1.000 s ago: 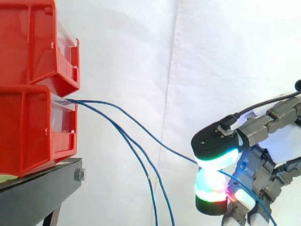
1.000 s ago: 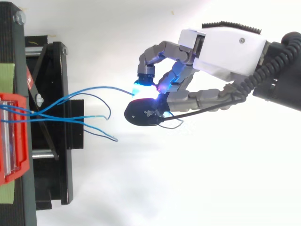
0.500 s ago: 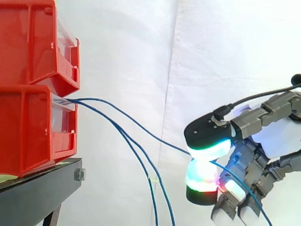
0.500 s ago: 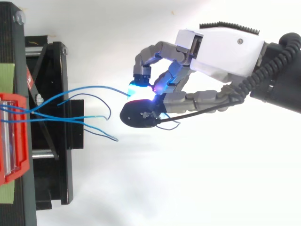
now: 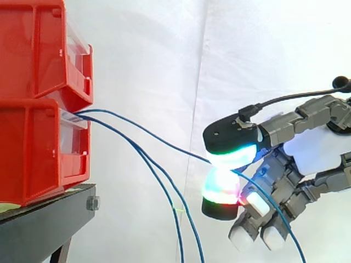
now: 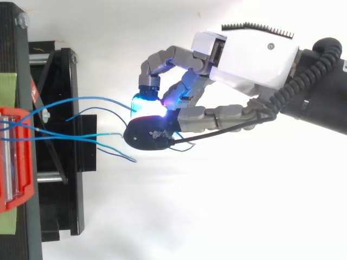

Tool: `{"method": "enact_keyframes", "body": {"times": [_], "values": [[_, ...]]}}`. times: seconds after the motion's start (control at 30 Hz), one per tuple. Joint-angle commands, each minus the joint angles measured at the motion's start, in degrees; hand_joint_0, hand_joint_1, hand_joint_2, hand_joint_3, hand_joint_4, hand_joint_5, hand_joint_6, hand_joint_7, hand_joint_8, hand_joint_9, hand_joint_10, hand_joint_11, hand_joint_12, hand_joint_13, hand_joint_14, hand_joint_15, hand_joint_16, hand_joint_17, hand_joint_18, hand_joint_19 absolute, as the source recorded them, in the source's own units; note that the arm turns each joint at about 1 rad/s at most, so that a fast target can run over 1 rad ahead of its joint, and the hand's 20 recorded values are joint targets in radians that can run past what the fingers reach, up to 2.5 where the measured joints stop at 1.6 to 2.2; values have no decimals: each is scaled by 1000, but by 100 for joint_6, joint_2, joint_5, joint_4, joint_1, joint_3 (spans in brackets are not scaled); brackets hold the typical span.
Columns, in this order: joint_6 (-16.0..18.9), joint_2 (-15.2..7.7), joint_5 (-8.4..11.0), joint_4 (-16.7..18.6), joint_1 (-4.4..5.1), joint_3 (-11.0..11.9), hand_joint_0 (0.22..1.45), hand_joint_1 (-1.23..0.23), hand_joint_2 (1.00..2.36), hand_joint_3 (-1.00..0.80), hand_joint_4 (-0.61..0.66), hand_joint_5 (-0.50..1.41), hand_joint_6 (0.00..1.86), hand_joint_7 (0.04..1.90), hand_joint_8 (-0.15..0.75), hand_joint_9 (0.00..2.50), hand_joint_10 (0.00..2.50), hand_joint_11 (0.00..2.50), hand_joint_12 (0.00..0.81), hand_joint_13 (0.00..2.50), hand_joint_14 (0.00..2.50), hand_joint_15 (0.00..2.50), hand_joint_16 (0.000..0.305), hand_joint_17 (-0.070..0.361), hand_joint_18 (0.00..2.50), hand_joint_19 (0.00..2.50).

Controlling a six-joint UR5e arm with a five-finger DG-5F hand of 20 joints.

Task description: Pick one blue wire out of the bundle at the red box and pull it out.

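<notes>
One blue wire (image 5: 159, 138) sat pinched in my fingers (image 5: 226, 140), its far end seemingly not yet out of the red box (image 5: 33, 148).

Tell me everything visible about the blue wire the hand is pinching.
The wire is thin, blue and flexible-looking. One end enters the clear front of the lower red bin, beside other blue wires. From there it slopes down in a slack curve to the hand, whose fingers pinch it between two glowing pads. Past the pinch its loose tail hangs down past the side view's bottom edge.
</notes>
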Motion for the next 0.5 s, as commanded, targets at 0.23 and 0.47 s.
{"method": "enact_keyframes", "body": {"times": [0.23,0.47], "values": [[0,0,-3,10,0,-6,595,-697,1011,18,252,-144,886,1153,436,980,16,802,527,802,12,376,70,158,862,482],[0,0,-3,10,0,-6,593,-696,1010,23,253,-144,887,1144,435,974,14,792,528,799,11,378,70,158,855,483]]}}
